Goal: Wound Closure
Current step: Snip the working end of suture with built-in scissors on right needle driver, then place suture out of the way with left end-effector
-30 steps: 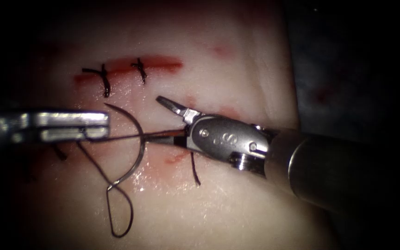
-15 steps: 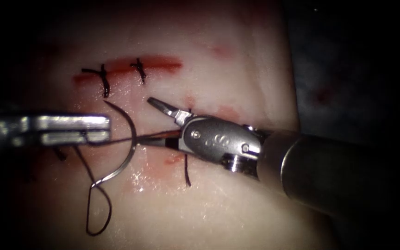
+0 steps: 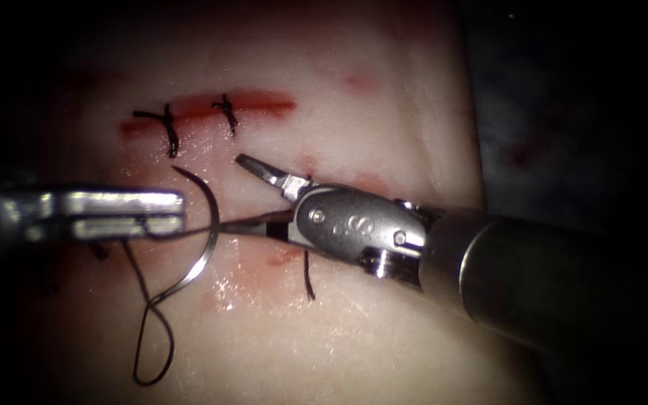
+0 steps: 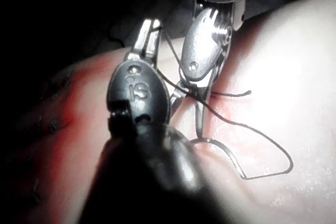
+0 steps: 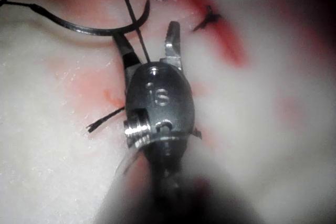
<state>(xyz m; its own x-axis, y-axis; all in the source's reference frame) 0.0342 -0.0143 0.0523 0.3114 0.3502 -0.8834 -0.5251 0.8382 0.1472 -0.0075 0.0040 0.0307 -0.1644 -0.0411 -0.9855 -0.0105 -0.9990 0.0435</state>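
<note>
The needle (image 3: 205,225) lies free on the tissue (image 3: 354,337), between the tools. The left tool (image 3: 163,215) pinches the thread (image 3: 144,300); the right tool (image 3: 245,191) gapes wide, holding nothing.

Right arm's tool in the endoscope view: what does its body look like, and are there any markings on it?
The right end effector has slim, tapered silver jaws with ridged inner faces, on a rounded, polished metal wrist housing stamped with small characters and fitted with pins and a threaded stud. Behind it runs a thick, smooth, dark grey cylindrical shaft.
</note>
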